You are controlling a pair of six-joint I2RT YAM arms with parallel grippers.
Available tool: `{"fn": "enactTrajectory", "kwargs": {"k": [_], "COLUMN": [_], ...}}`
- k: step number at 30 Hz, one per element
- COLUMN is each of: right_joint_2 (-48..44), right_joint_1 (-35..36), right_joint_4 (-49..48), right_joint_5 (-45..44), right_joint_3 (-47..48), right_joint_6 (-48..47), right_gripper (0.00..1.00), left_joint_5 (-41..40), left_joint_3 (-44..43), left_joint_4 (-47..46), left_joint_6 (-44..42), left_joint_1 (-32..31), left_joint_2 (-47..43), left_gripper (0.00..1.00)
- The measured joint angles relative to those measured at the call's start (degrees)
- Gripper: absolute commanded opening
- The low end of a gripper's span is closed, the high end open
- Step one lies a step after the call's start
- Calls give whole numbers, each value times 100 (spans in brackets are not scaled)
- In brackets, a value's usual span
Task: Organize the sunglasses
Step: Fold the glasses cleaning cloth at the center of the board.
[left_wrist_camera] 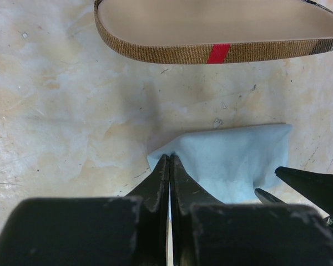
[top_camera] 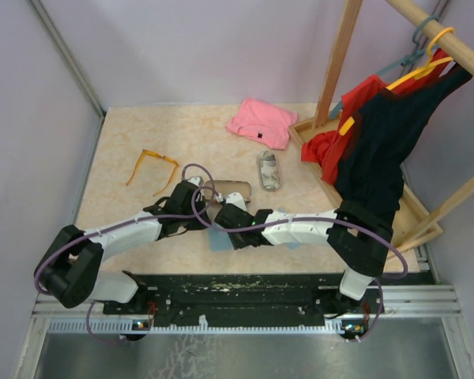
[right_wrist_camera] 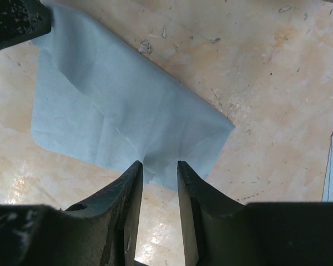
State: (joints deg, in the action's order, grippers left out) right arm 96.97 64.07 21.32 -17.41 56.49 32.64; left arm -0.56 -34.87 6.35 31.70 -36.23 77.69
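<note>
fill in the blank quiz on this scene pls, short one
1. The left gripper is shut on a corner of a light ___ cloth.
2. The right gripper is ___, with the cloth's edge between its fingers.
3. The brown case has a ___ stripe on its side.
4. The sunglasses on the table have an ___ frame.

Missing words: blue; open; red; orange

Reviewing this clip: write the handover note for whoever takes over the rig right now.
Left gripper: shut on a corner of the light blue cloth.
Right gripper: open, jaws astride the cloth's other end.
Orange sunglasses: unfolded on the table's left side, apart from the brown case.
Done: no glasses cased.
Left: finish with the cloth, then probably case the sunglasses.
</note>
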Motion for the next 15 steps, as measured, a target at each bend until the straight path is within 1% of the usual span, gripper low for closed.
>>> {"fn": "enactTrajectory", "kwargs": {"k": [6,11,15], "right_joint_2": [136,278,323], "right_joint_1": [0,0,0], "right_joint_4": [35,83,149], "right_joint_5": [-39,-48,-55], "right_joint_3": [111,186,256], "right_joint_6": [35,42,44], "right_gripper": [24,23,13], "left_joint_5": [-2,0,2], "left_joint_3": [0,0,0], "left_joint_4": [2,2,2], "left_joint_6": [0,-2,0], "left_joint_1": [2,13,37], "left_joint_2": [0,0,0], "left_gripper": [1,1,1]}}
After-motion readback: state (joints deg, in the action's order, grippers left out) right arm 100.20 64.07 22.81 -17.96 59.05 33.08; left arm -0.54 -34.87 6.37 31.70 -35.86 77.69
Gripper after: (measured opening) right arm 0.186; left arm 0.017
